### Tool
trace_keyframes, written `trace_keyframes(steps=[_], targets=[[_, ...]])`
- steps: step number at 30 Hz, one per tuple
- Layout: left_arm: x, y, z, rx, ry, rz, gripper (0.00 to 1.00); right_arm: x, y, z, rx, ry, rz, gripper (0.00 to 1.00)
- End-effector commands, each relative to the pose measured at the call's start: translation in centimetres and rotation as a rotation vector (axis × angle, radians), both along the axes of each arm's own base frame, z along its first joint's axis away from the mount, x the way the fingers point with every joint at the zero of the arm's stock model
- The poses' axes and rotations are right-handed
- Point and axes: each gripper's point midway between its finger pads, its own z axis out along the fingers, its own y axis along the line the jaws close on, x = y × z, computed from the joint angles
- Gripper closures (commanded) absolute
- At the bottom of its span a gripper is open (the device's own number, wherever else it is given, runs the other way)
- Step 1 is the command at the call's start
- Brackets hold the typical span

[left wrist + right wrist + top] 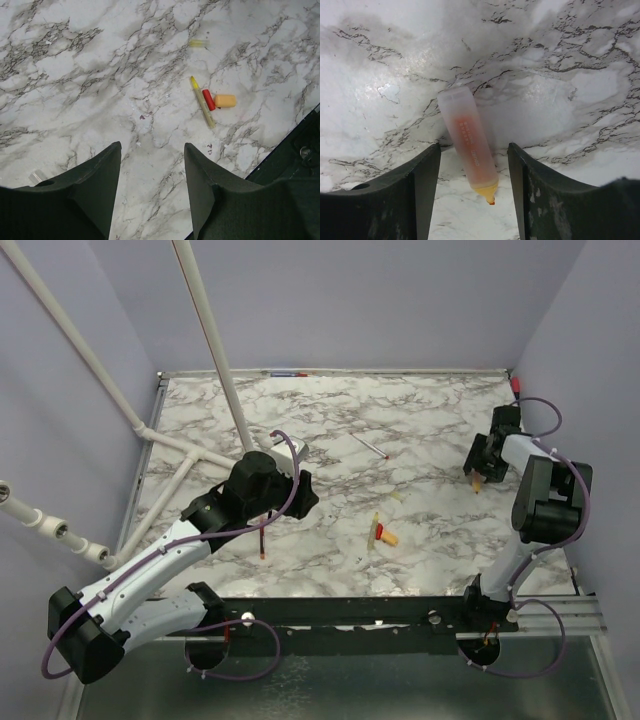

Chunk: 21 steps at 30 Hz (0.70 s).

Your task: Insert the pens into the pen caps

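The yellow pen (202, 102) is lying flat near the middle of the marble table (440, 420), and everything else is sitting around it. A red cap (208, 99) is lying right against its side, and an orange cap (225, 101) is resting just beyond the red one, close enough that the two seem to be touching. A pale yellow piece (198, 43) is lying on its own a little beyond the yellow pen, on the side away from the arm bases. Farther out that way, a whitish-grey pen (370, 446) is lying at a slant.

The left gripper (152, 150) is hovering to the left of the yellow pen, well apart from it. Its fingers are standing moderately spread, with only bare marble showing between them, so it is holding nothing. In the top view a slim reddish pen (262, 543) is showing just under this arm, left of the yellow pen; whether it is lying flat or standing up cannot be told.

The right gripper (474, 150) is sitting far to the right of the yellow pen, near the table's right edge. Its fingers are standing wide and straddling an orange pen (468, 145), uncapped, which is lying on the marble with its tip pointing back toward the wrist. A gap is showing on each side of the barrel, so the fingers are not gripping it.
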Motion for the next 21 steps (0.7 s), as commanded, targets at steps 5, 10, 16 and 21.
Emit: trace_keyframes(steps=[5,10,16,21], targets=[[0.1,0.5,0.3,0.011,-0.026,0.014,0.45,-0.5,0.6,-0.6,0.031,-0.002,0.03,0.48],[0.0,0.5,0.3,0.01,-0.027,0.014,0.45,-1.2,1.9,-1.0,0.055,0.011,0.044,0.55],[0.0,0.5,0.2,0.013,-0.025,0.015,0.45,-2.1,3.1,-0.7,-0.029,0.043,0.07,0.57],[0.1,0.5,0.2,0.015,-0.025,0.018,0.45,-2.9,3.8,-0.4,-0.043,0.047,0.076,0.6]])
